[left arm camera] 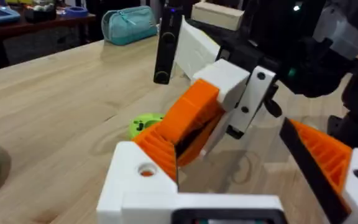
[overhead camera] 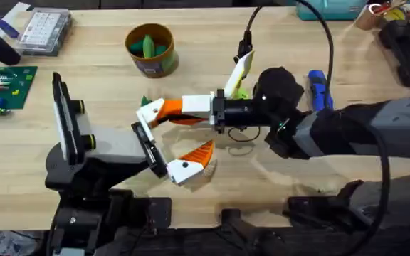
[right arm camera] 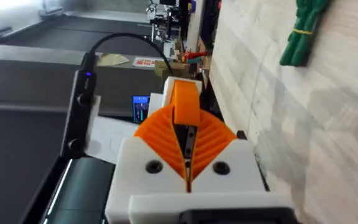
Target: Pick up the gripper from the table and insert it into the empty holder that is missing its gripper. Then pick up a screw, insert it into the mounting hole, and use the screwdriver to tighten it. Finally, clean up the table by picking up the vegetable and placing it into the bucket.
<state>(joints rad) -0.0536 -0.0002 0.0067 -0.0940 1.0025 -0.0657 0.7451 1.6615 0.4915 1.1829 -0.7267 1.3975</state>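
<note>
Orange tip clamped tight, meeting the bare mount

The right gripper point(right arm camera: 188, 149) is closed on the gripper point(right arm camera: 185, 101), a light, stiff, slick plastic wedge, so I'd say pinching its flat sides is the right hold. It's touching the holder point(left arm camera: 138, 180) on the left gripper point(overhead camera: 176, 131), whose fingers stand wide apart. Room is ample between those two fingers. The table edge lies near, while the screwdriver point(overhead camera: 319, 89) and the bucket point(overhead camera: 149, 48) sit well apart

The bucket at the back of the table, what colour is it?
Mustard yellow, the small round bucket has a dark band at its base; the overhead view shows it best.
</note>
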